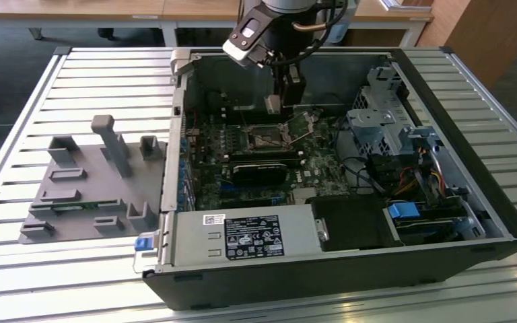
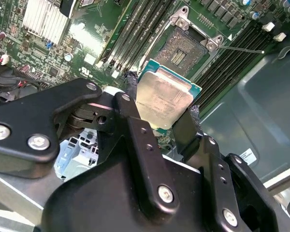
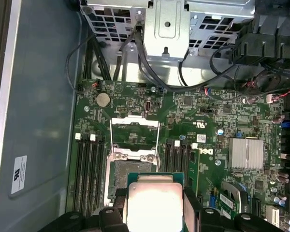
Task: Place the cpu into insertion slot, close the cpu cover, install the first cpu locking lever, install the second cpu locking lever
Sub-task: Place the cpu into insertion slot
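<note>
In the exterior view, an open computer case [image 1: 330, 282] is sitting on a slatted worktop [image 1: 61, 269], and the arm [image 1: 277, 23] is reaching down into it from above. The jaws are hanging just over the socket [image 1: 265, 139], which is sitting in the green circuit board [image 1: 207, 176]. A grey plastic holder [image 1: 88, 182] is lying on the worktop well away from the socket, outside the case on the exterior view's left.

In the second wrist view, the jaws are clamping the chip [image 2: 164, 99] by two opposite edges. Its silvery top is facing the camera and its green rim is showing. The chip is hanging clear of the socket [image 2: 183, 48], near one of its sides and not seated. The socket's contact field is lying bare. A thin lever [image 2: 241, 49] is sticking out sideways from the socket, and memory slots [image 2: 135, 34] are running along its other side.

In the first wrist view, the cover [image 3: 134, 129] is lying swung open, on the far side of the socket [image 3: 128, 171] from the chip [image 3: 154, 205]. The chip, gripped between the jaws, is overlapping one edge of the socket. A finned heatsink [image 3: 245, 153] is sitting well off to one side of the socket, and a round battery [image 3: 103, 99] is sitting just beyond the cover.
</note>
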You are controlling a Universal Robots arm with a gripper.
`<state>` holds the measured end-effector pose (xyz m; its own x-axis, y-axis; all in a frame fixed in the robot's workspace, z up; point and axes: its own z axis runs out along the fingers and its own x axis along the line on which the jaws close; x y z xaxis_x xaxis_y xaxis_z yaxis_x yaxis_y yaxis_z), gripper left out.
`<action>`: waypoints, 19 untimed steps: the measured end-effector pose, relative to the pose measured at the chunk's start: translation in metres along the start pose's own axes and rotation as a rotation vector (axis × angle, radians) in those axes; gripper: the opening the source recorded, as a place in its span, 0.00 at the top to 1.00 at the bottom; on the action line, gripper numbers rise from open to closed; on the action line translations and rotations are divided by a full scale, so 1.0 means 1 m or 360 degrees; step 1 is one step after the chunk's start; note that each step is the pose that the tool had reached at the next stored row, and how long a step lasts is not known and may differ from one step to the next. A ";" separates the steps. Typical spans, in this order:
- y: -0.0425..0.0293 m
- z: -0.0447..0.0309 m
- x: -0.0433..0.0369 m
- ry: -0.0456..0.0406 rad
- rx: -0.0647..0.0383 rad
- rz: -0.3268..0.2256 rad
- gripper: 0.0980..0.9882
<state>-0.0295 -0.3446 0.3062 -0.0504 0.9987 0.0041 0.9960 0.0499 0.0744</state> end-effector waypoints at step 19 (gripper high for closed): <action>-0.0015 0.0208 0.0023 0.0000 0.0000 0.0000 0.50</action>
<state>-0.0296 -0.3423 0.2853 -0.0503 0.9987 0.0042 0.9960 0.0499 0.0743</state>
